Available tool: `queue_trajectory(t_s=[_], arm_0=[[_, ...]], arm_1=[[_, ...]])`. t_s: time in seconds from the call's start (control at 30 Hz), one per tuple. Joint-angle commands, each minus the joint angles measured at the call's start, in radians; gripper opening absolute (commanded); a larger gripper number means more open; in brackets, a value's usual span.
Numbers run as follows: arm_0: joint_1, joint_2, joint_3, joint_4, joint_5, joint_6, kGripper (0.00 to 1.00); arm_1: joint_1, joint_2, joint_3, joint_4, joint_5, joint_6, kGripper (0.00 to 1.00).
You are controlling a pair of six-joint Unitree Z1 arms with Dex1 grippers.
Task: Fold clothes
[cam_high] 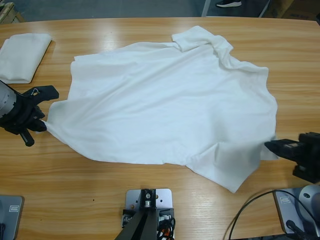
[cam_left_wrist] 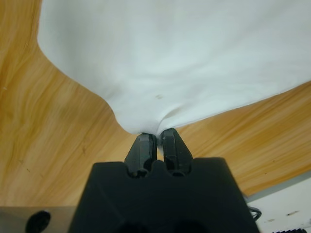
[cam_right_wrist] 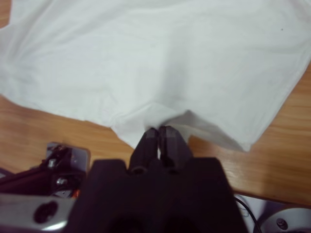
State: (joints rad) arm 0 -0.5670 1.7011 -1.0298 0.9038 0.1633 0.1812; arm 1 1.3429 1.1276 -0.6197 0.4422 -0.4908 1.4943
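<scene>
while pinched, t-shirt (cam_high: 165,105) between tools

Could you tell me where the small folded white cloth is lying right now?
The folded cloth lies at the table's far-left corner in the high view, apart from the T-shirt.

No words, labels, brands, numbers or signs can be read on anything in these views.

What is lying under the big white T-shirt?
Only the wooden table shows around the T-shirt, which lies spread on it. Anything beneath the cloth is covered and cannot be seen.
</scene>
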Motion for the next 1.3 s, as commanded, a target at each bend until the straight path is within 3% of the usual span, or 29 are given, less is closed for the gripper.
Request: queue_trajectory(t_s=[0.03, 0.33, 0.6, 0.83, 0.97, 1.3], arm_0=[[0.052, 0.006, -0.041, 0.010, -0.014, -0.040, 0.000], [0.133, 0.054, -0.086, 0.002, -0.033, -0.043, 0.000], [0.133, 0.105, -0.129, -0.002, -0.034, -0.056, 0.000], [0.139, 0.114, -0.140, -0.003, -0.029, -0.112, 0.000], [0.214, 0.111, -0.165, -0.003, -0.030, -0.201, 0.000], [0.266, 0.150, -0.167, -0.025, -0.064, -0.336, 0.000]], arm_1=[[-0.294, 0.060, 0.011, -0.135, 0.126, -0.278, 0.000], [-0.566, 0.192, -0.023, -0.306, 0.254, -0.531, 0.000], [-0.867, 0.284, -0.154, -0.300, 0.388, -0.744, 0.000], [-0.964, 0.329, -0.179, -0.267, 0.395, -0.800, 0.000], [-1.010, 0.382, -0.203, -0.251, 0.400, -0.825, 0.000], [-1.047, 0.460, -0.258, -0.142, 0.416, -0.868, 0.000]])
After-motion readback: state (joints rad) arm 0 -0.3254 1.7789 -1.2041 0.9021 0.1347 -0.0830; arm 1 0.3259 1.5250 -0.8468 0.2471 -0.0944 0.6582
